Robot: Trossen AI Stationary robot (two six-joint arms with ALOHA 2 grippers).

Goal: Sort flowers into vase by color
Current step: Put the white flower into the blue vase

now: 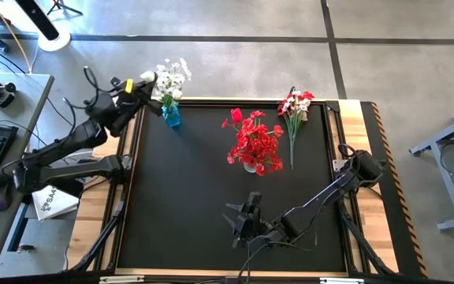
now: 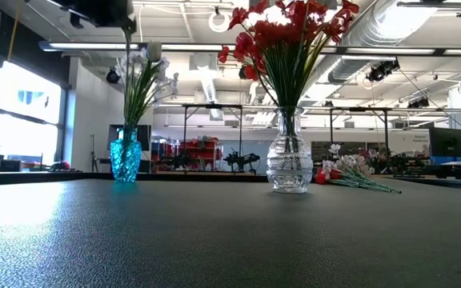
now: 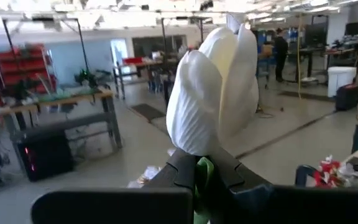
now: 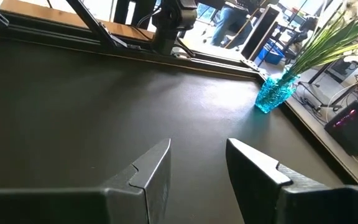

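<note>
**Little readable text in any view**

Hardly any word, number, label or brand can be made out on anything in these pictures. A white sheet or booklet (image 1: 52,202) lying just beyond the left arm's base, on the side away from the left gripper (image 1: 143,84), carries dark print in large letters, but it is not clear enough to read with certainty.

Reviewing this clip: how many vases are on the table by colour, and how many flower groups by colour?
Blue vase: 1, holding white flowers
Clear vase: 1, holding red flowers
Mixed red-and-white bunch lying on the table: 1
White flower gripped by the left gripper above the blue vase: 1
Total: 2 vases, 4 flower groups
</note>
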